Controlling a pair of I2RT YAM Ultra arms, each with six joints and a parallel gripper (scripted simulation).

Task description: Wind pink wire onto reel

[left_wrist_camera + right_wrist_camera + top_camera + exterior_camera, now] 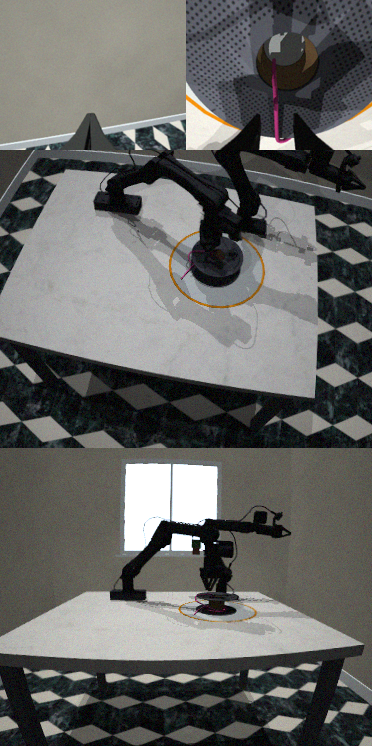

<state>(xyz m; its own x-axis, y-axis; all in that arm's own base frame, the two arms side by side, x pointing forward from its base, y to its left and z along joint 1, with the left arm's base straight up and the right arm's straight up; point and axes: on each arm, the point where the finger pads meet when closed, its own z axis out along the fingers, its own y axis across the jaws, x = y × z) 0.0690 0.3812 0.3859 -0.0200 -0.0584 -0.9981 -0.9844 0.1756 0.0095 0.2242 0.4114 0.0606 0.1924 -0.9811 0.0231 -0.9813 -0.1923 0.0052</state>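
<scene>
The reel (231, 264) (230, 597) (223, 63) lies flat inside the orange ring (220, 307) (218, 621) (211, 115). The pink wire (187, 273) (275, 112) runs from the reel's centre across the upper flange, bends over its rim, and a short end sticks out beside the reel. Some pink shows between the flanges in the exterior view; the turns cannot be counted. My right gripper (209, 588) (276, 119) is partly open and empty above the upper flange, with the wire's line between its fingertips in the right wrist view. My left gripper (363, 188) (289, 533) (91, 118) is shut and empty, far from the reel.
The right arm reaches over the white table (75, 300) (100, 633) from its base (117, 203) (128, 595). The left arm's base (256, 227) stands just behind the ring, and that arm stretches out high beyond the table's edge.
</scene>
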